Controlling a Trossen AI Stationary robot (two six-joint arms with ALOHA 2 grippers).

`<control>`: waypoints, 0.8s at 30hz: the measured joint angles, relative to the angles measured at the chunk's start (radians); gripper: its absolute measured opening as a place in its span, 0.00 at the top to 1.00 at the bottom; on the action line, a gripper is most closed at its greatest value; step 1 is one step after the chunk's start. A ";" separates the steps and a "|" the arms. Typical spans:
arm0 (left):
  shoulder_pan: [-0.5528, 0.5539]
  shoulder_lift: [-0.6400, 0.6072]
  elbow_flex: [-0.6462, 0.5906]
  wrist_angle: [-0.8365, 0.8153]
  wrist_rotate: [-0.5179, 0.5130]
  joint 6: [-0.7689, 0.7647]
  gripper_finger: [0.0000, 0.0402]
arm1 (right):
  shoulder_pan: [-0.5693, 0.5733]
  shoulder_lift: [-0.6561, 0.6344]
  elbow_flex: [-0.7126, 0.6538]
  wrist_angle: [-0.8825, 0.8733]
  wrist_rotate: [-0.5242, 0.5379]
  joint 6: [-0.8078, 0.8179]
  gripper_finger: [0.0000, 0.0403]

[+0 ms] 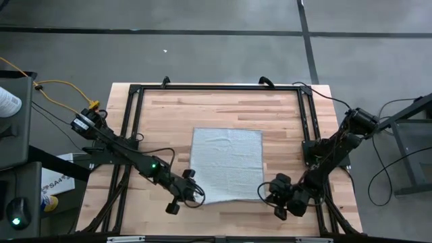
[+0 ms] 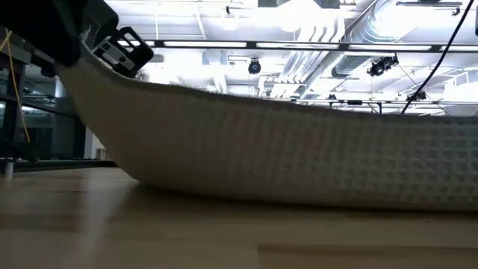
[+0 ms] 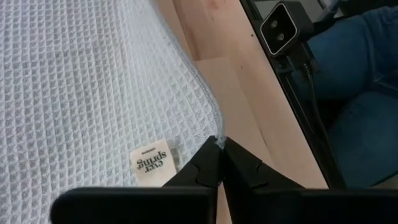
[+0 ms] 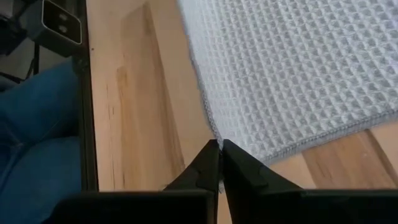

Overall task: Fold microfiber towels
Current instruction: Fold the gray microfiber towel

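A light grey microfiber towel (image 1: 226,162) with a waffle weave lies in the middle of the wooden table. Its far part is flat on the wood, and its near edge (image 2: 246,149) is raised and sags in the middle. My left gripper (image 1: 197,196) is shut on the towel's near left corner, which is held high in the low view. My right gripper (image 1: 265,192) is shut on the near right corner. A small white label (image 3: 152,163) is sewn beside the left corner. My left gripper pinches the towel's near left corner (image 3: 216,140) between its two fingertips, slanting down from the table's left. The corner is lifted off the table, and the cloth slopes down from it to the wood. My right gripper pinches the near right corner (image 4: 215,140) between its two fingertips, slanting down from the table's right. That corner is raised a little, with the hemmed near edge (image 4: 323,134) running away from the fingers.
A black frame (image 1: 131,121) runs around the tabletop. A small camera (image 3: 283,28) sits on the frame's near rail. A person in blue jeans (image 3: 360,74) is just beyond the near edge. Bare wood (image 1: 216,108) lies beyond the towel's far edge.
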 joint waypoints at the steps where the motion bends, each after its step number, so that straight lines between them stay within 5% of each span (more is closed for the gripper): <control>1: 0.000 0.000 0.000 0.002 0.000 0.000 0.96 | 0.000 0.000 0.000 0.002 -0.004 0.000 0.97; 14: 0.000 0.000 0.000 0.016 0.000 -0.013 0.78 | 0.000 0.000 0.000 0.051 -0.025 0.024 0.81; 24: 0.000 0.000 0.000 -0.031 -0.029 -0.017 0.75 | 0.000 0.000 0.000 0.072 -0.025 0.003 0.69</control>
